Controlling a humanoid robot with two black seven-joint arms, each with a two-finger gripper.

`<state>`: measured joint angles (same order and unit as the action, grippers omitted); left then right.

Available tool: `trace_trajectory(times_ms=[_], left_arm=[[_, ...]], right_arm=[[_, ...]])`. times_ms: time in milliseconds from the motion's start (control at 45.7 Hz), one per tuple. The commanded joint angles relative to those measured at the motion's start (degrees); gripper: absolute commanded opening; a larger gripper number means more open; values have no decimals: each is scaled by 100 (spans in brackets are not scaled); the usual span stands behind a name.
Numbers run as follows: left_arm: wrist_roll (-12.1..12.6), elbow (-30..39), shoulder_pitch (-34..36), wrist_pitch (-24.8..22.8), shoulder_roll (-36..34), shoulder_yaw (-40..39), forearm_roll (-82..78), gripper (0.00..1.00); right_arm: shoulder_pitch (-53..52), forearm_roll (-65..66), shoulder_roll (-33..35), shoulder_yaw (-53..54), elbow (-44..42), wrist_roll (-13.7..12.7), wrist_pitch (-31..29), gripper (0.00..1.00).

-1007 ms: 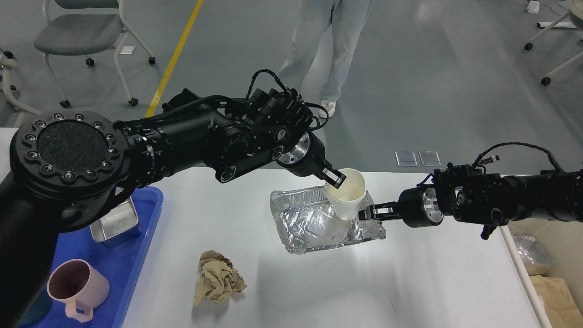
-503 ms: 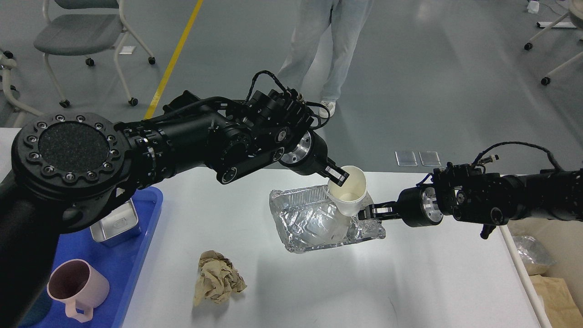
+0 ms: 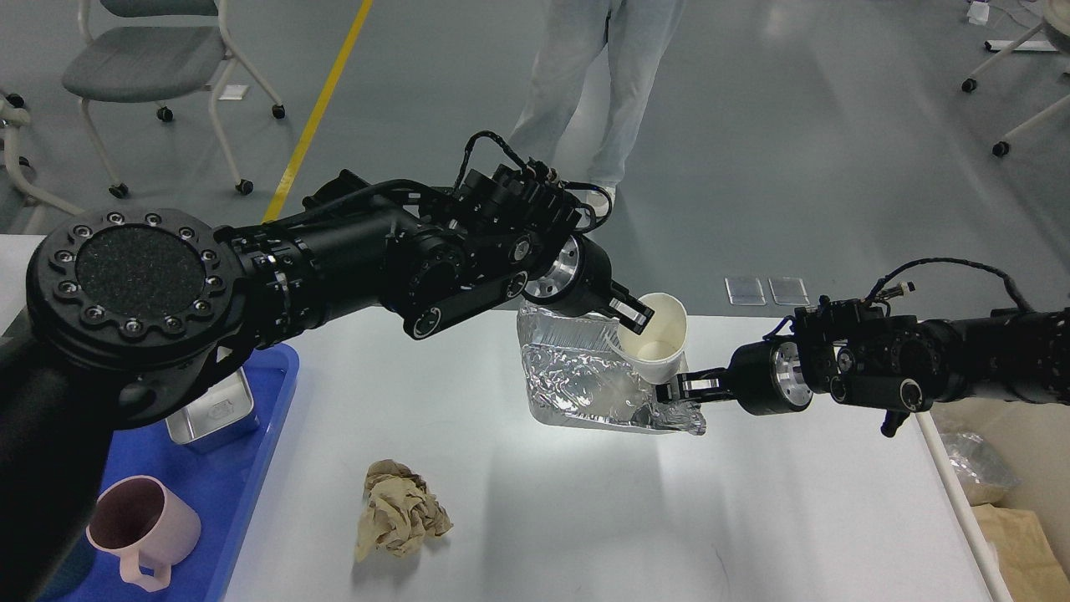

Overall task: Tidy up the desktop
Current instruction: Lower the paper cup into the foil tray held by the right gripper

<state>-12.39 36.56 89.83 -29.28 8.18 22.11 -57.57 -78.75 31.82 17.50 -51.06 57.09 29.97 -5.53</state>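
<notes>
1. The foil tray [image 3: 577, 380] has tipped up on its right edge since a second ago, and the paper cup [image 3: 656, 339] has shifted right.
2. The left gripper [image 3: 633, 312] is pinching the cup's rim.
3. The right gripper [image 3: 673, 391] is clamping the tray's corner.
4. The desktop [image 3: 585, 518] is lying beneath, carrying a crumpled paper [image 3: 399, 512].

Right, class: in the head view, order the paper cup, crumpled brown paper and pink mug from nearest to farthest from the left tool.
1. Paper cup: at the left tool, rim gripped.
2. Crumpled brown paper: front of the desktop.
3. Pink mug: far left, on the blue tray.
</notes>
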Motion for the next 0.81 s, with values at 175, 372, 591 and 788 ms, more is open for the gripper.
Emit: trace_trajectory(times_ms=[175, 372, 591, 788], left_arm=[[-18, 71, 87, -131, 88, 4, 0, 81], [-44, 97, 175, -623, 88, -23, 0, 84], [-70, 97, 272, -790, 79, -67, 0, 84], [-106, 97, 360, -922, 53, -93, 0, 84]], right_arm=[[0, 0, 8, 0, 4, 9, -9, 0], [0, 0, 17, 0, -5, 9, -18, 0], [0, 0, 26, -9, -5, 9, -18, 0], [0, 0, 26, -9, -14, 9, -18, 0]])
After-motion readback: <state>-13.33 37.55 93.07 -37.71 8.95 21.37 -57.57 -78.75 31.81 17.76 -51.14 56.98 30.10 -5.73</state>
